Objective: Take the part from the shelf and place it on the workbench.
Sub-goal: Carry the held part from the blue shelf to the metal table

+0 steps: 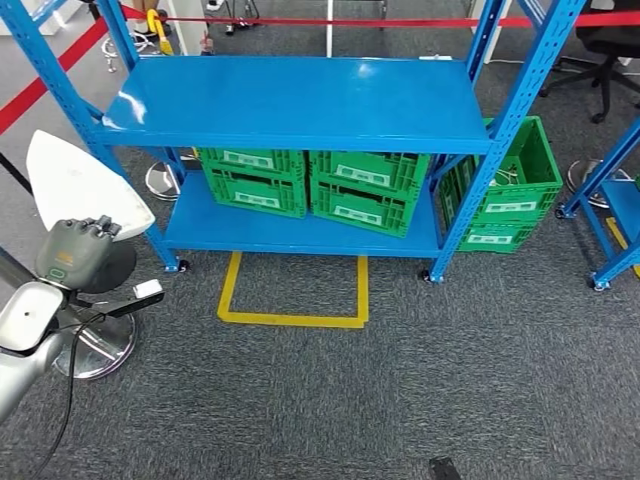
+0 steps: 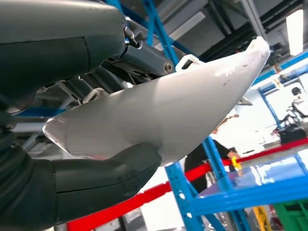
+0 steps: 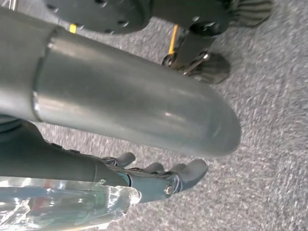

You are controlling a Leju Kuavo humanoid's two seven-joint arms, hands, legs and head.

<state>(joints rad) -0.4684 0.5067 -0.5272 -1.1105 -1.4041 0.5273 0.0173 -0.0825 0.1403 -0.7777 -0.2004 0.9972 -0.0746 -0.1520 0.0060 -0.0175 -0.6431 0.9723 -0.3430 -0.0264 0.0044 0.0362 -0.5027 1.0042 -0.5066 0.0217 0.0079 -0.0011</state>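
Observation:
The part [image 1: 83, 185] is a white, curved, shell-like panel with a pointed end. My left hand [image 1: 75, 250] grips it at the far left of the head view, raised in front of the blue shelf [image 1: 302, 100]. In the left wrist view the part [image 2: 163, 110] lies across the hand, with the thick thumb [image 2: 109, 178] pressed against its underside and the darker fingers over its other face. My right hand [image 3: 163, 178] hangs over the grey carpet with its fingers stretched out and nothing in them.
Four green crates [image 1: 256, 180] [image 1: 370, 185] sit on the shelf's lower board, and more stand behind its right post. A yellow floor marking [image 1: 294, 320] lies in front. A stool base [image 1: 98, 345] is under my left arm. Another blue rack [image 1: 619, 200] stands at right.

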